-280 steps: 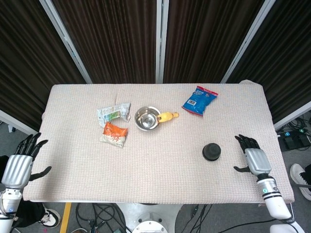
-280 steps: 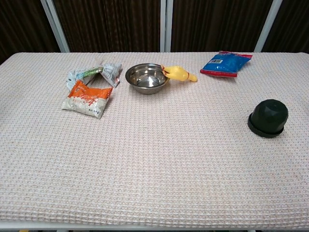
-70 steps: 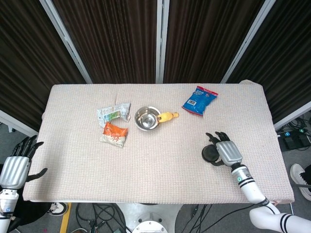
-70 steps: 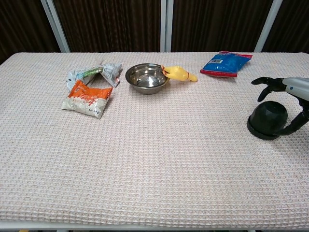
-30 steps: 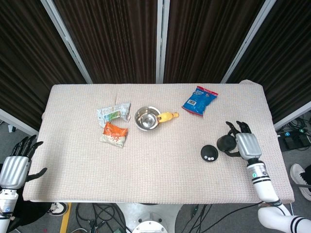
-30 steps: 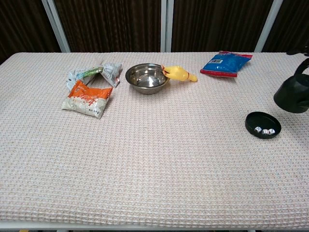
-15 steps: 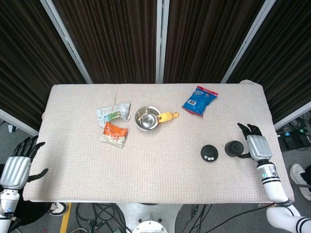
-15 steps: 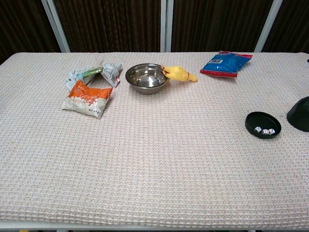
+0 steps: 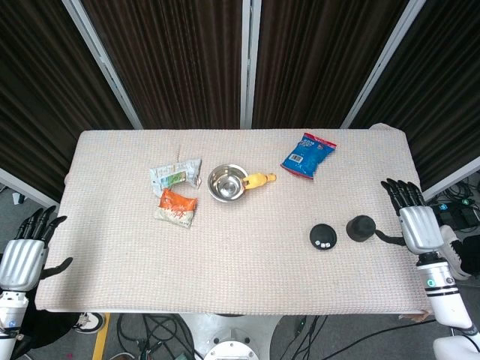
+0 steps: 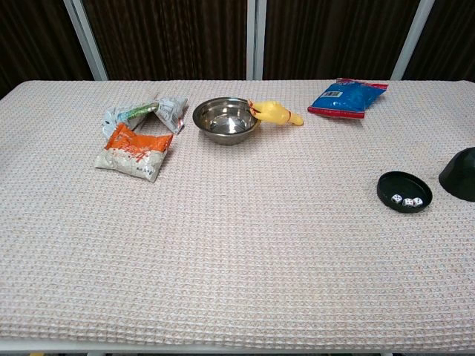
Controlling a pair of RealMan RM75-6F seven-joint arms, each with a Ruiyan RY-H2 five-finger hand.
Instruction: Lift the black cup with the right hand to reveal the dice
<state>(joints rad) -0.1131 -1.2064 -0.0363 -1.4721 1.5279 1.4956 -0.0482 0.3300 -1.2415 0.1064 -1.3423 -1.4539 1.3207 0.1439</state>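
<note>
Evidently the lift is done: the black cup [image 9: 361, 228] stands on the table [image 9: 247, 277] mouth down, just to the right of its round black base [image 9: 322, 237], touching neither the base nor any hand. Its axis runs vertical, closed end up, so it has no sideways long axis. The dice [image 10: 407, 200] lie uncovered in the base, white against black. Judging by this, nothing of the task remains except clearing the arm.

The right hand [image 9: 417, 223] sits near the cup on the side away from the base, fingers spread, thumb reaching toward the cup, holding nothing. The left hand [image 9: 25, 250] hangs off the table's far-left edge, well apart from the cup, fingers apart and empty.

Farther from the cup lie a blue packet [image 9: 308, 155], a steel bowl [image 9: 227, 182] and a yellow toy [image 9: 260, 180].
</note>
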